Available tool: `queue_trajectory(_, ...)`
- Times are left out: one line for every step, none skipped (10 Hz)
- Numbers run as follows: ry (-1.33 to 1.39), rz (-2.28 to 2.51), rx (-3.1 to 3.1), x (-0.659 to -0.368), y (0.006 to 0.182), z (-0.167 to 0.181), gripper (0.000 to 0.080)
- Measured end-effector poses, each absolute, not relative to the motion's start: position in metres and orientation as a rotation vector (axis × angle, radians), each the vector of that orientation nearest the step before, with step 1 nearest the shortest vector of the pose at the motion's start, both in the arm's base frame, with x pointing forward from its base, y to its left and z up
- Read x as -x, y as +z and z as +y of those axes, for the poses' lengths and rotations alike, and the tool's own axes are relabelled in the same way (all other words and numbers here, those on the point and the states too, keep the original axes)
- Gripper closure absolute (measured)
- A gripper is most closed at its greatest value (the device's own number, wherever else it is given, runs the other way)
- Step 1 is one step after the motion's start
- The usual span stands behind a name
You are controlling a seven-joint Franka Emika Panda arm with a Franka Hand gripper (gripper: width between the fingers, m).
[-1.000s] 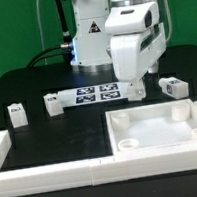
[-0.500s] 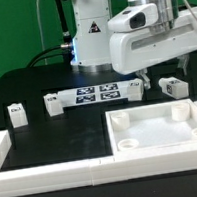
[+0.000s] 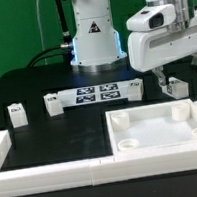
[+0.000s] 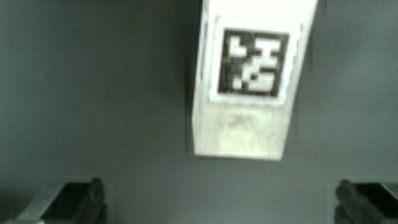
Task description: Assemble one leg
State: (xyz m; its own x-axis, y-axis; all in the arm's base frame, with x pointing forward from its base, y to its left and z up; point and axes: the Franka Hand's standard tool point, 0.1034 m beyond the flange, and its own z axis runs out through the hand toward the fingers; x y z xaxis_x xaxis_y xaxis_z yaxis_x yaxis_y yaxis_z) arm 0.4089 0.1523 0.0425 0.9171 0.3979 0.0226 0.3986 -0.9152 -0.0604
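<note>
Gripper (image 3: 170,78) poised above leg (image 3: 175,87), jaws spread wide, holding nothing; leg lying flat on table (image 3: 61,132), at three o'clock from marker board (image 3: 94,92) in exterior view.

leg (image 3: 178,87) behind panel (image 3: 163,129), marker board (image 3: 91,92) toward the exterior view's left

The exterior view is bright and evenly lit, but small and soft. The white arm (image 3: 164,37) and the flat panel (image 3: 163,128) are close to blown out and show little surface detail. The black worktop (image 3: 51,133) is matte, with a faint grey sheen and only weak shadows beside the parts. A blue glow (image 3: 76,53) sits in the upper centre of the frame. The wrist view is dimmer and blurred. The leg (image 4: 246,90) has soft edges and a smeared marker, and the tool (image 4: 221,203) shows as 2 dark fingertips (image 4: 75,200) nearly merging into the worktop.
</note>
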Motion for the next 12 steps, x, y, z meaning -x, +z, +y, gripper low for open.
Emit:
queue_trajectory(-0.016, -0.627, 3.013, -0.409, 0.043, 0.153, 0.015)
queue_trajectory(0.074, -0.632, 3.02, -0.405, 0.041, 0.151, 0.015)
queue_trajectory(0.232, -0.637, 3.028, -0.399, 0.042, 0.15, 0.015)
queue_trajectory(0.419, -0.627, 3.032, -0.396, 0.044, 0.151, 0.015)
queue_trajectory(0.534, -0.592, 3.057, -0.394, 0.039, 0.153, 0.015)
queue_trajectory(0.603, -0.583, 3.058, -0.387, 0.031, 0.153, 0.015)
queue_trajectory(0.739, -0.585, 3.04, -0.38, 0.025, 0.151, 0.015)
queue_trajectory(0.814, -0.575, 3.027, -0.382, 0.019, 0.149, 0.015)
queue_trajectory(0.984, -0.566, 2.993, -0.377, 0.016, 0.145, 0.015)
queue_trajectory(1.125, -0.557, 2.954, -0.377, 0.011, 0.145, 0.015)
queue_trajectory(1.209, -0.553, 2.925, -0.378, 0.007, 0.146, 0.015)
queue_trajectory(1.404, -0.554, 2.858, -0.372, 0.012, 0.144, 0.015)
